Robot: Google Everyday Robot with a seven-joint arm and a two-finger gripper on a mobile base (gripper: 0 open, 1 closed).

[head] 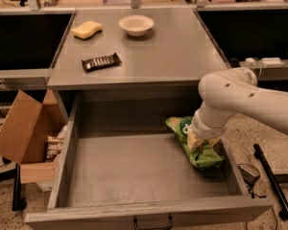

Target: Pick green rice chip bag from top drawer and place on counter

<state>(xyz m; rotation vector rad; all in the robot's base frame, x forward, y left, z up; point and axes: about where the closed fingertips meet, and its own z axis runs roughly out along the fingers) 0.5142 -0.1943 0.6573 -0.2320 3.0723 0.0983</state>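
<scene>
A grey counter (173, 56) carries three items: a yellow sponge (87, 29) at its far left, a white bowl (136, 25) near it to the right, and a dark candy bar wrapper (101, 62) closer to the front edge. Below, the open top drawer (129, 171) bears the green rice chip bag (206, 156) on the right side, where the gripper (196, 140) holds the bag.

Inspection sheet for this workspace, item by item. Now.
Surface: grey counter behind the open top drawer.
Job's things: green rice chip bag is held in the gripper at the drawer's right side, not yet on the counter.
Clutter: candy bar wrapper, yellow sponge, white bowl on the counter.
Grippers: gripper down in the drawer, holding the bag.
Cables: power strip with cord on the right ledge.
Surroundings: open cardboard box left of the drawer.
</scene>
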